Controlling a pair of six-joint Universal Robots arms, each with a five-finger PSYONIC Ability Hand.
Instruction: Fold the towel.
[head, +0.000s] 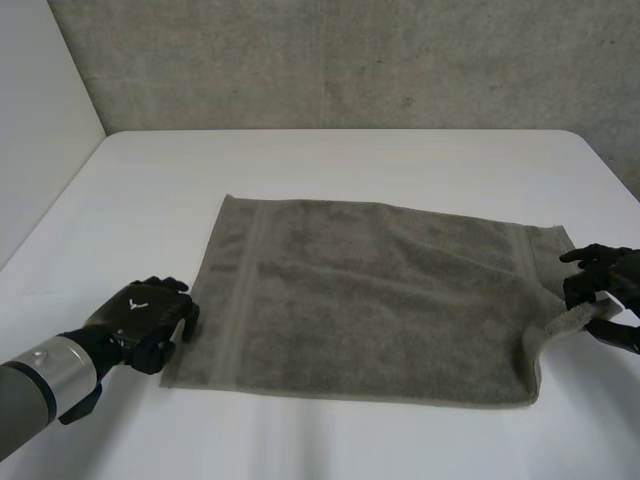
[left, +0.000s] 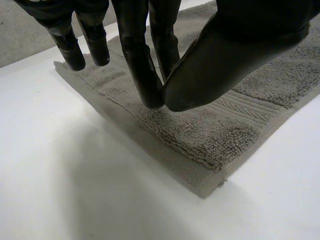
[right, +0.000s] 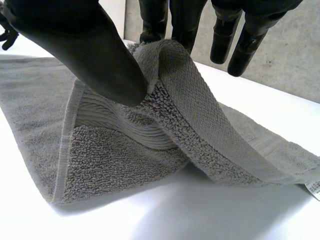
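Observation:
A grey-green towel (head: 370, 290) lies spread flat on the white table (head: 330, 160). My left hand (head: 150, 315) is at the towel's left edge, close to the near left corner. In the left wrist view its thumb (left: 235, 50) and a finger meet tip to tip over the towel's (left: 240, 125) border band, with no cloth between them. My right hand (head: 605, 285) is at the near right corner. In the right wrist view its thumb (right: 100, 55) presses a raised fold of towel (right: 115, 155) against the fingers, and that corner is lifted off the table.
A grey concrete wall (head: 350, 60) rises behind the table's far edge. A white wall panel (head: 40, 110) stands at the far left. A small white label (right: 312, 187) sticks out from the towel's hem beside my right hand.

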